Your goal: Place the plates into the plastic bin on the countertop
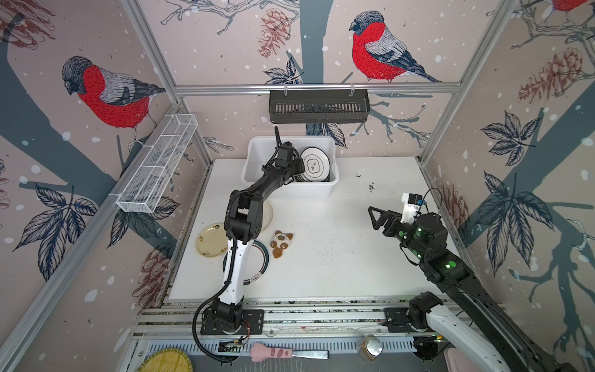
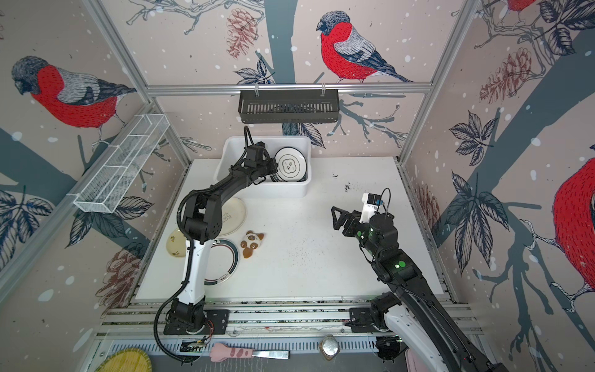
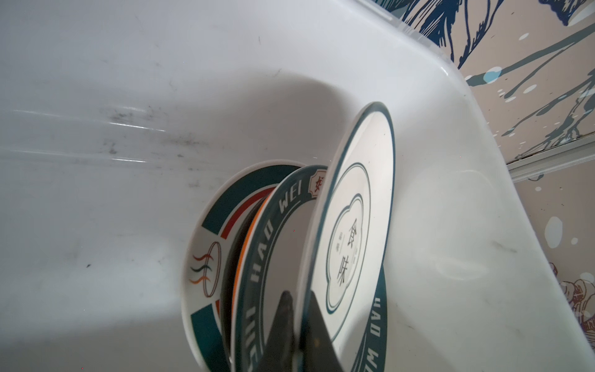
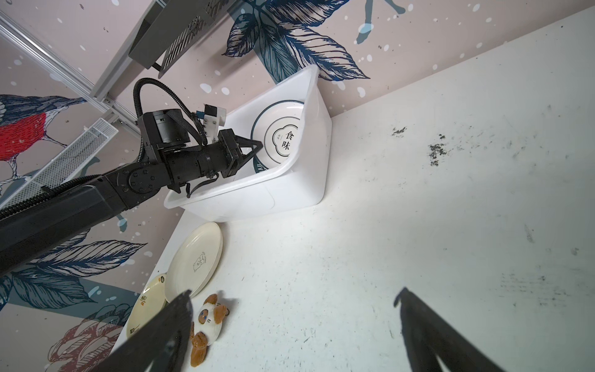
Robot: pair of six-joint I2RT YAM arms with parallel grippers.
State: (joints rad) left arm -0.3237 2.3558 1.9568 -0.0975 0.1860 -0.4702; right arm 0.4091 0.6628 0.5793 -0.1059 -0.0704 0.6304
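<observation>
My left gripper (image 3: 299, 293) reaches into the white plastic bin (image 1: 257, 145), shut on the rim of a white plate with a dark green rim (image 3: 354, 225) that stands tilted. Behind that plate lean a "HAO WEI" plate (image 3: 273, 241), an orange-edged one and a teal-and-red banded one (image 3: 206, 244). On the countertop (image 1: 338, 241) lie a small cream plate (image 1: 209, 240), a larger cream plate (image 2: 233, 215) and a dark-rimmed white plate (image 1: 257, 264) partly under the left arm. My right gripper (image 4: 293, 294) hovers open over bare countertop at the right.
A brown-and-white panda toy (image 1: 281, 243) lies beside the plates on the countertop. A dark slotted basket (image 1: 318, 106) hangs on the back rail and a white wire tray (image 1: 157, 164) on the left wall. A pink spatula (image 1: 273, 352) and a jar (image 1: 372, 348) sit at the front.
</observation>
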